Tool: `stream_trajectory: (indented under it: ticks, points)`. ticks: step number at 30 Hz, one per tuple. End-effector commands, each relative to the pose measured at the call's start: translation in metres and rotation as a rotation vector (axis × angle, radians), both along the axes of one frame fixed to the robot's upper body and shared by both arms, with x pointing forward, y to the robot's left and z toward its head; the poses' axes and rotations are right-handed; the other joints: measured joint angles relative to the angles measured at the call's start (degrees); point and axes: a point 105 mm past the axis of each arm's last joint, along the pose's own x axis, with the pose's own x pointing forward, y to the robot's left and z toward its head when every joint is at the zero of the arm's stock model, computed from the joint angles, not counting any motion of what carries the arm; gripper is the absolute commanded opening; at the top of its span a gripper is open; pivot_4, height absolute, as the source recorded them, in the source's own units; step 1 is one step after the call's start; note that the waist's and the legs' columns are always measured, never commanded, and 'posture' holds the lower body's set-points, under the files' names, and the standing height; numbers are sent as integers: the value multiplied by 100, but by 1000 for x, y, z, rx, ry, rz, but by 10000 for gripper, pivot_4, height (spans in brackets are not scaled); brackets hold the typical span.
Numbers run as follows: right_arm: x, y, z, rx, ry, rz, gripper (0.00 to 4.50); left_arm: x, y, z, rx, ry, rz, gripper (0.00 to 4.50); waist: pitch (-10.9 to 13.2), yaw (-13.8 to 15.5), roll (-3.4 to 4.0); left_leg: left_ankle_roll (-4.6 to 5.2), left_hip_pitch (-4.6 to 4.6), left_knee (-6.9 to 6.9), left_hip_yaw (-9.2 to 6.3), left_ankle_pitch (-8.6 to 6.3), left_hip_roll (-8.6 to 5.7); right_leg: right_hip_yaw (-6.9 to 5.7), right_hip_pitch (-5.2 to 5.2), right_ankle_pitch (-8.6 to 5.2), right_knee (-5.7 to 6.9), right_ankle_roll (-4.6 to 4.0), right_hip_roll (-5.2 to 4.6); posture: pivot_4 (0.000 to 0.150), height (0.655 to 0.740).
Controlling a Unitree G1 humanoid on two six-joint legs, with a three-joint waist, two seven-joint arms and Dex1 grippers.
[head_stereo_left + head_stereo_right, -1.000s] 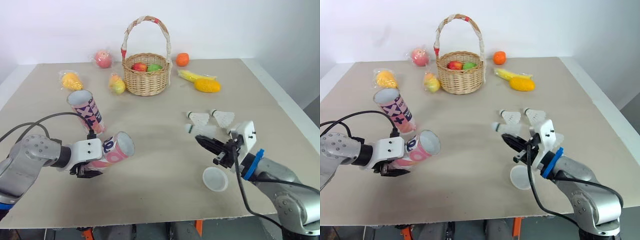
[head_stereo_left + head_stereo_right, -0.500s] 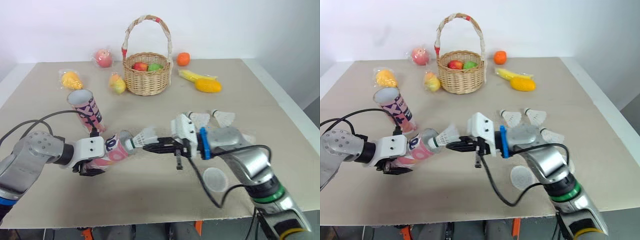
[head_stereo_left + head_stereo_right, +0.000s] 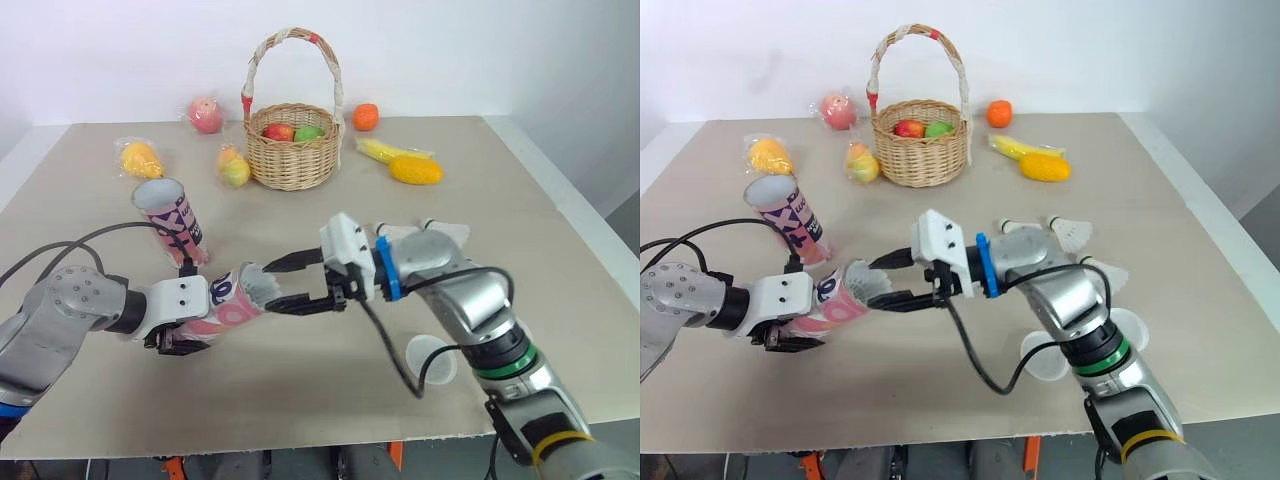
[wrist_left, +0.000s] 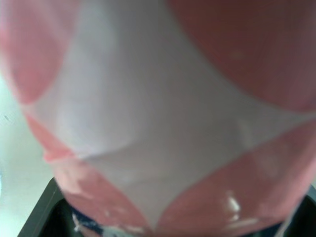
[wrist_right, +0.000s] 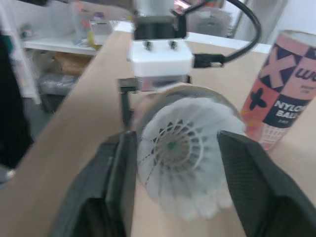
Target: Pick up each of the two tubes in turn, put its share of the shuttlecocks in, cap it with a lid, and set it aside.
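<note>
Left of the counter's middle, clamped mid-body in left fingers (image 3: 176,346), a probably stiff, light tube (image 3: 225,306); in its mouth, between right fingers (image 3: 300,304) spread apart, a featherlight, crushable shuttlecock (image 5: 185,148), likely safest taken by its cork.

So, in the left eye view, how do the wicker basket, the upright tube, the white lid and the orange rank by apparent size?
1. wicker basket
2. upright tube
3. white lid, though it lies nearer the camera, so its place above the orange is unsure
4. orange
</note>
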Motion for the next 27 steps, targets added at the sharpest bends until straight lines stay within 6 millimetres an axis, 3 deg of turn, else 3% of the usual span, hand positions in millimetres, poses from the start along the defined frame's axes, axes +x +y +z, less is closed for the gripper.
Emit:
stream_trajectory:
  ticks: [1, 4, 5, 12, 16, 19, 23, 27]
  points:
    - [3, -4, 28, 31, -67, 27, 17299, -1, -3, -3, -6, 14, -10, 31845, 0, 0, 0, 0, 1, 0, 0, 0, 2, -3, 0, 1, 1, -3, 3, 1500, 7400]
    - [14, -1, 22, -21, -95, 25, 2685, 0, -4, -3, -7, 12, -11, 31845, 0, 3, 0, 0, 2, 1, -2, 1, 6, -8, 0, 3, 2, -8, 7, 1500, 7400]
    - [17, 2, 17, -56, -114, 33, 703, 0, -4, -3, -7, 11, -11, 31845, 0, 3, 0, 0, 2, 2, -2, 1, 6, -9, 0, 3, 2, -8, 6, 1500, 7400]
    - [16, 48, -24, -210, -233, 169, 703, 1, -4, -2, -6, 7, -12, 31845, 0, -2, 1, 0, 1, 2, 2, 1, 7, -6, -3, 1, 7, -10, 9, 1500, 7400]
    - [8, 72, -28, -208, -299, 220, 703, 1, -4, -3, -7, 8, -10, 31845, 0, 2, 1, -1, -1, 4, -2, 1, 4, -6, -3, -1, 9, -9, 4, 1500, 7400]
    - [2, 82, -21, -146, -307, 226, 703, 0, -5, -3, -11, 8, -7, 31845, 0, 0, 0, -1, -1, 6, 0, 1, 3, -5, -2, 0, 9, -7, 2, 1500, 7400]
    - [3, 70, -5, -89, -258, 193, 703, -2, -5, -5, -15, 11, -4, 31845, 0, 2, 0, -1, -1, 6, -6, 1, 5, -9, -3, 0, 11, -11, 4, 1500, 7400]
    - [2, 31, 13, -80, -196, 164, 703, -3, -7, -4, -29, 7, -5, 31845, 0, 16, 0, -1, -6, 6, -17, 1, 0, -12, -1, 18, 10, -42, -3, 1500, 7400]
